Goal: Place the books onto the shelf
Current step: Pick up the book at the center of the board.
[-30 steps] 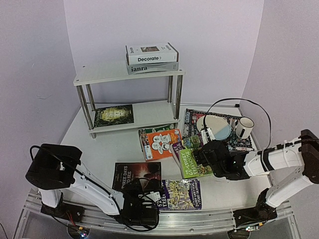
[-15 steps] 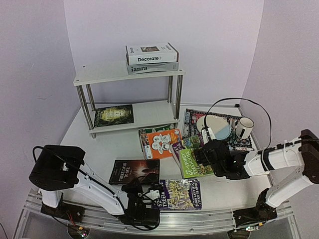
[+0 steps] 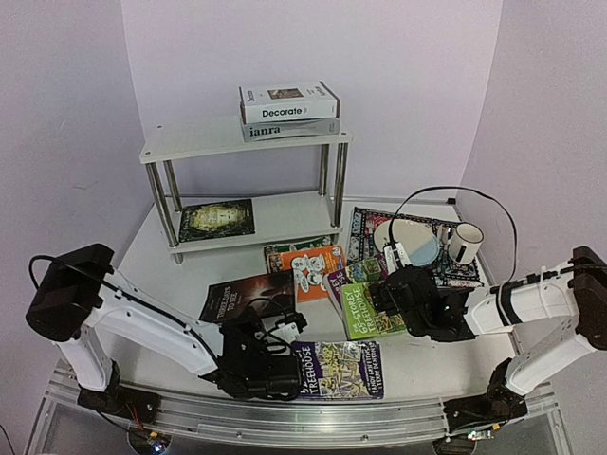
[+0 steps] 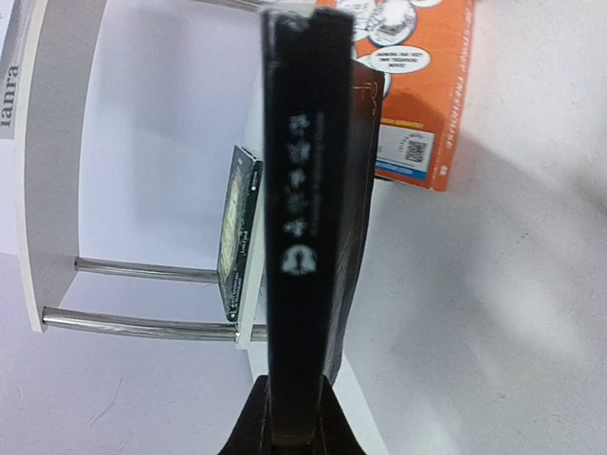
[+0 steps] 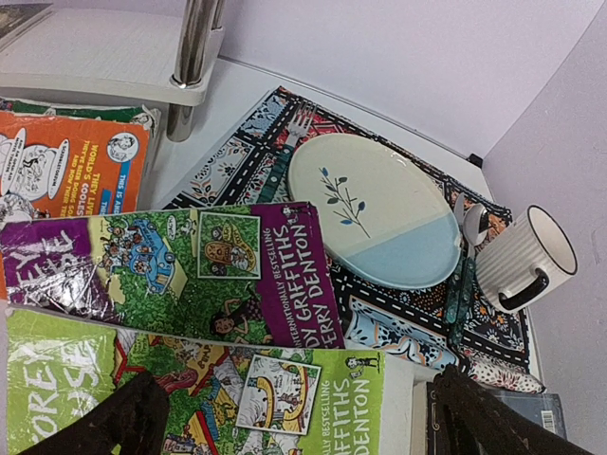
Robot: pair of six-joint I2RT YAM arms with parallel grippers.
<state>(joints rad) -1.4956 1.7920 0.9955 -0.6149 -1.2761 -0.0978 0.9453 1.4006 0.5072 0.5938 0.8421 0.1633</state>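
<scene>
Books lie scattered over the worktop (image 3: 199,270), and the job is partly done. The shelf (image 3: 190,147) stands well ahead of the left gripper (image 4: 292,422). Its top tier already carries the white "Decorate" book (image 3: 287,102) stacked on the grey "ianra" book (image 3: 275,130), and its lower tier holds a green-covered book (image 3: 217,219). Far off to that gripper's right is a patterned placemat (image 3: 365,227) with a plate (image 5: 379,218) and a mug (image 5: 526,261), which is no part of the task. The step in hand is carrying the dark book (image 4: 303,190): the left gripper is clenched on its near edge, and the book rises from the fingers edge-on and tilted, clear of the worktop, with its spine facing the wrist camera. An orange book (image 3: 313,270) lies flat just beyond it and to the right, and a purple-and-yellow Treehouse book (image 3: 341,370) lies close at the gripper's right side. The right gripper (image 5: 299,417) hangs with its jaws spread wide and holds nothing, directly above a green book (image 5: 190,398) with a purple book (image 5: 171,261) just ahead of it. By my reading, the next move is a forward reach to the free space on the lower tier, levelling the book so it clears the chrome legs.
</scene>
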